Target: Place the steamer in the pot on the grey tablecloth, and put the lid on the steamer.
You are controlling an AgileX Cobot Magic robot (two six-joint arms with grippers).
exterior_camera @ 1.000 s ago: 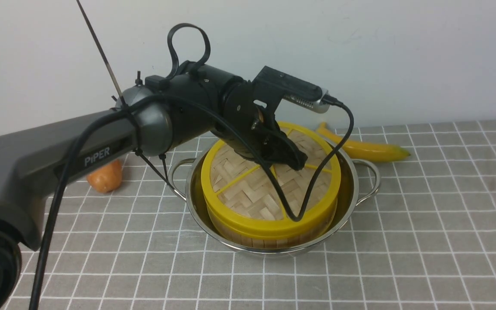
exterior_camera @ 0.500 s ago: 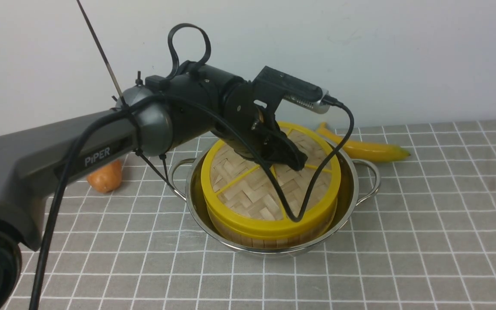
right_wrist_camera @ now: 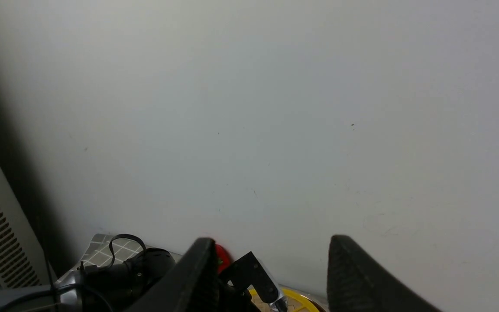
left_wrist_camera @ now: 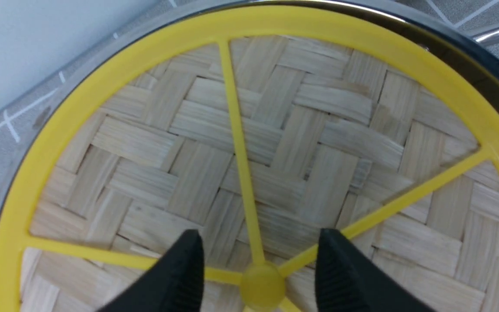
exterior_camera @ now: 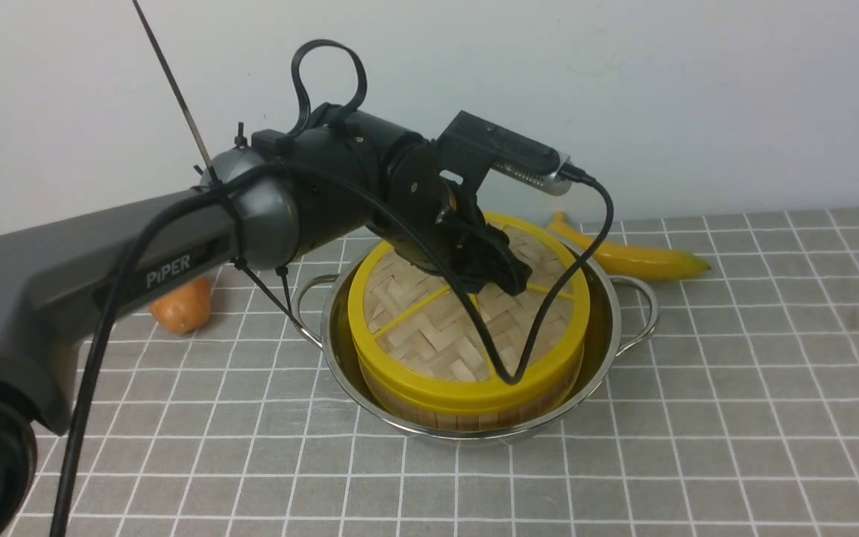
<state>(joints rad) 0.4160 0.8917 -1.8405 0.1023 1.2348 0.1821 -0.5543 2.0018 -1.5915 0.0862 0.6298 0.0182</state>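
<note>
Round shiny stainless-steel pot with two loop side handles (exterior_camera: 616,347) sits on the grey tablecloth with a white line grid (exterior_camera: 698,447). Round bamboo steamer with a straight wooden side wall (exterior_camera: 474,419) is inside the pot. Flat woven bamboo lid with a yellow rim and yellow spokes (exterior_camera: 441,339) lies on top of the steamer, covering it. Pot handles at about 3 and 10 o'clock of the pot, front view.

Black left gripper (left_wrist_camera: 260,264) is over the lid, near its centre; fingers parted on either side of the yellow centre knob (left_wrist_camera: 262,286), knob between them, not pinched. Left hand open, holding nothing. Black right gripper (right_wrist_camera: 273,268) open too, fingers wide apart, nothing between them, facing the plain pale wall (right_wrist_camera: 275,130); out of the front view.

Long yellow banana-like item with a greenish tip (exterior_camera: 649,262) at 1–2 o'clock of the pot, just beside it. Rounded orange item (exterior_camera: 183,306) at 10 o'clock, clear of the pot, partly behind the left arm (exterior_camera: 176,253).
</note>
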